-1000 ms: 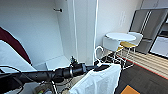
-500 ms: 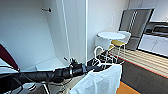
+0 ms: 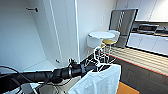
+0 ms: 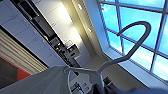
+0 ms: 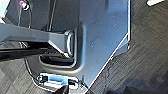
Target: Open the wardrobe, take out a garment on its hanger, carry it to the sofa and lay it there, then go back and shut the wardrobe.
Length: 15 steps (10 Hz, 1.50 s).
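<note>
view swung right, left arm [image 3: 95, 65] seemingly gripping hanger [image 3: 98, 55]

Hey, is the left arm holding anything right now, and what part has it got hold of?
The left gripper holds the white hanger carrying the white T-shirt, gripping near the base of the hook, above the shirt's neckline.
</note>
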### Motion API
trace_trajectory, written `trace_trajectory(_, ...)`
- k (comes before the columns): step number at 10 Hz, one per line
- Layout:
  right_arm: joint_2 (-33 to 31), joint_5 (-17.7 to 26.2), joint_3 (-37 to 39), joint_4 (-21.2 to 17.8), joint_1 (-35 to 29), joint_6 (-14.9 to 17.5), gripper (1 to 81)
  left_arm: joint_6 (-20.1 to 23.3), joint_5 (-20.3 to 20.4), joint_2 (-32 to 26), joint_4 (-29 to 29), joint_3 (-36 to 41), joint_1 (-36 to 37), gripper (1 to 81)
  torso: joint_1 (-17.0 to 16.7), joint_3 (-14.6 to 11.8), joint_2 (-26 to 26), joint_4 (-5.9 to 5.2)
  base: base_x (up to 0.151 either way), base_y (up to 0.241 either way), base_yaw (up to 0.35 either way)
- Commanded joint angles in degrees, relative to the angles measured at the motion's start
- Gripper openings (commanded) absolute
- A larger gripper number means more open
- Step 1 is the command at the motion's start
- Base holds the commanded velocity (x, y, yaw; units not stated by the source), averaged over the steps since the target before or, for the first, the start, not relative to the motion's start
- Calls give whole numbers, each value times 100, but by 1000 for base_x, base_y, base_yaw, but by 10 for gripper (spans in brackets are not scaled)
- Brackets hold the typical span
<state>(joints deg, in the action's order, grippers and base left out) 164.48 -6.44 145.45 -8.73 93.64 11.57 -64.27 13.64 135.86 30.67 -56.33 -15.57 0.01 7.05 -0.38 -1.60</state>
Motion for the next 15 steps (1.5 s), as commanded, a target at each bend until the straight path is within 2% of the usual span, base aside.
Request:
trace_trajectory(1, -35, 362, 9, 29, -77, -5, 811, 46, 279, -41, 79, 263, 850, 10, 0, 0, 0, 0, 0, 0, -250)
trace_trajectory(15, -26, 362, 9, 73, -68, 3, 811, 37, 279, -76, 79, 281, 761, 10, 0, 0, 0, 0, 0, 0, -252)
